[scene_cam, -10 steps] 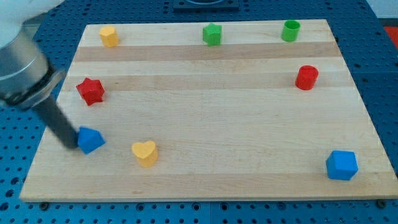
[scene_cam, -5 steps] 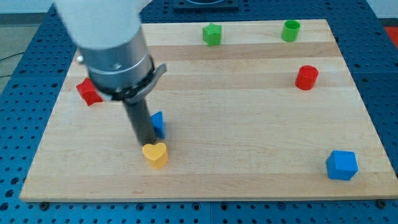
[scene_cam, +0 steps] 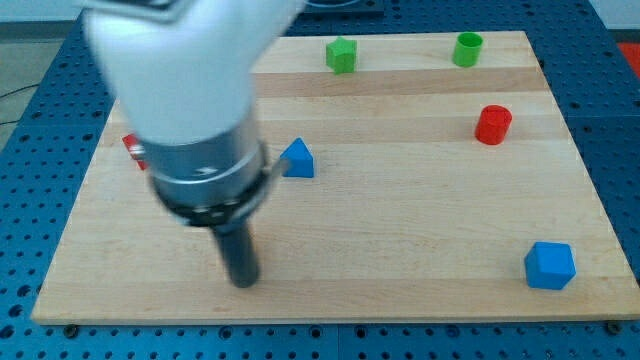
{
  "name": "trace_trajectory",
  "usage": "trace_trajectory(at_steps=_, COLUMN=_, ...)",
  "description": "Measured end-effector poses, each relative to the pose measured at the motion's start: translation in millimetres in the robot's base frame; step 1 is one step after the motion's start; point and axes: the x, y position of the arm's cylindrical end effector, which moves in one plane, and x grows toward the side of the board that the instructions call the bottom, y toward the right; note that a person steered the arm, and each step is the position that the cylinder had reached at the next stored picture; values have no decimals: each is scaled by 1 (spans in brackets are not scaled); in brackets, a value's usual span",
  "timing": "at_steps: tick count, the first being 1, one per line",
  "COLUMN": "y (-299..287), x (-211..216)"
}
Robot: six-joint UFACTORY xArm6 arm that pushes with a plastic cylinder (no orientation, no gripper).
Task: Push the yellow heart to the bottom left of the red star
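Note:
My tip (scene_cam: 243, 281) rests on the wooden board (scene_cam: 400, 220) near its bottom left. The rod and the blurred arm above it fill the view's left. The yellow heart does not show; the rod stands where it last lay. Only a small red sliver of the red star (scene_cam: 131, 148) shows at the arm's left edge, up and to the left of my tip. A blue triangular block (scene_cam: 297, 160) lies just right of the arm, above and to the right of my tip.
A green star (scene_cam: 341, 54) and a green cylinder (scene_cam: 466, 48) sit along the top edge. A red cylinder (scene_cam: 492, 124) is at the right. A blue cube (scene_cam: 549, 265) is at the bottom right. The arm hides the board's top left corner.
The arm swung right, then down, and the tip now sits lower on the board. The blue triangular block slid up and right. The yellow heart, visible before, is now hidden behind the rod.

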Motion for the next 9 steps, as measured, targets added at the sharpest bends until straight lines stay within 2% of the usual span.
trace_trajectory(at_steps=1, y=0, x=-12)
trace_trajectory(at_steps=2, y=30, x=-26)
trace_trajectory(at_steps=3, y=4, x=-55)
trace_trajectory(at_steps=4, y=-55, x=-36)
trace_trajectory(at_steps=5, y=-62, x=-42)
trace_trajectory(at_steps=6, y=-37, x=-74)
trace_trajectory(at_steps=8, y=-93, x=-67)
trace_trajectory(at_steps=9, y=-83, x=-79)
